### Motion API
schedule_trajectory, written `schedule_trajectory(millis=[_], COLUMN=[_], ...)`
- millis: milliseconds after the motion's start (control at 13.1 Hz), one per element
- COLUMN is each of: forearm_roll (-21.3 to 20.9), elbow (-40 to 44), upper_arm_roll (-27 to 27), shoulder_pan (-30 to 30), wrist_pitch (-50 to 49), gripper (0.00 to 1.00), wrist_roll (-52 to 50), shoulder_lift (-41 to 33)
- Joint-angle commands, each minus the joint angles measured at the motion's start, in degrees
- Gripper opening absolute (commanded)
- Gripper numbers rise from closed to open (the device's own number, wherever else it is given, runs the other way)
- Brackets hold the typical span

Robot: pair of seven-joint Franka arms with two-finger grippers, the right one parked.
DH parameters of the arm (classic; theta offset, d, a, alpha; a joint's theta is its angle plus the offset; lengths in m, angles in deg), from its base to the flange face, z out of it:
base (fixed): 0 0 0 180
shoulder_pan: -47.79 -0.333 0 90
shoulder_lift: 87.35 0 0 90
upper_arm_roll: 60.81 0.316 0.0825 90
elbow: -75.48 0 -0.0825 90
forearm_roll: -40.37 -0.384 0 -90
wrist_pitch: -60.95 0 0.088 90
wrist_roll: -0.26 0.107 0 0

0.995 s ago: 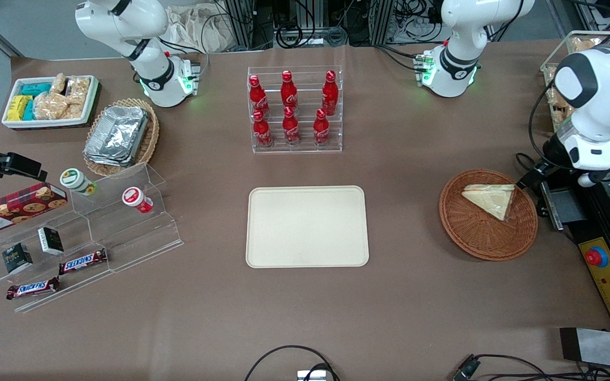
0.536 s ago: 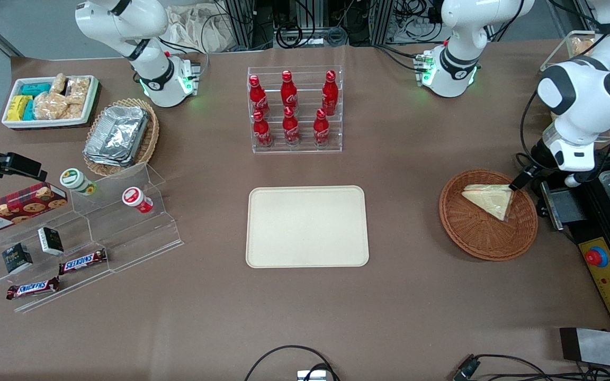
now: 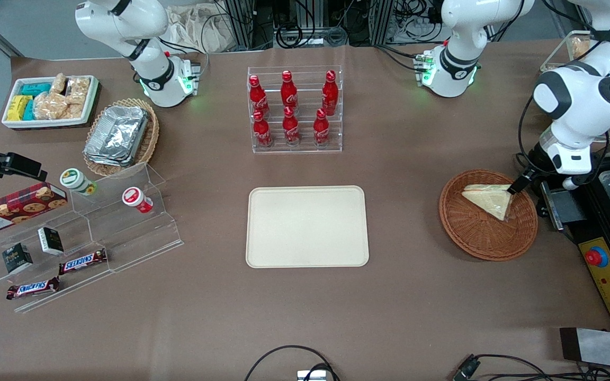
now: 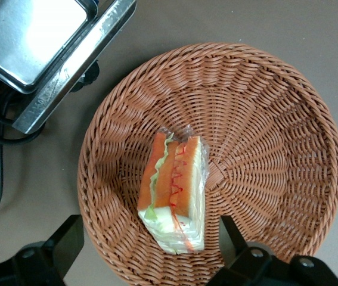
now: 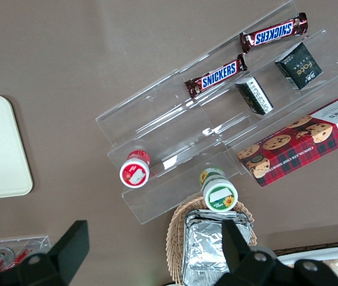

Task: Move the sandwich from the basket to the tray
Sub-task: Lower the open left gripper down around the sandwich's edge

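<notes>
On brown table (image 3: 400,222), pincer (image 4: 148,247) spread above basket (image 4: 264,107), sandwich (image 4: 177,193).

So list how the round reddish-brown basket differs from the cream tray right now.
The basket is round, woven wicker, reddish-brown; the tray is rectangular, smooth, cream-beige with a low rim. The basket holds the wrapped sandwich; the tray holds nothing. The gripper hangs open over the basket's sandwich, well away from the tray. Both sit flat on the brown table.

The pincer (image 3: 517,185) hovers over the sandwich (image 3: 487,200) in the basket (image 3: 474,238).
</notes>
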Motion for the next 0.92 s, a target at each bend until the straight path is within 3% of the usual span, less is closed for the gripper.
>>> schedule_trajectory(millis=[0, 842], forearm_roll=[1.3, 5.4], elbow=[-0.5, -0.3], upper_arm_roll=[-0.3, -0.7], shoulder_pan=[0.2, 2.9], wrist_pitch=[2.9, 9.7], gripper=[1.00, 1.00], wrist_roll=[0.5, 0.5], shoulder_lift=[1.3, 6.3])
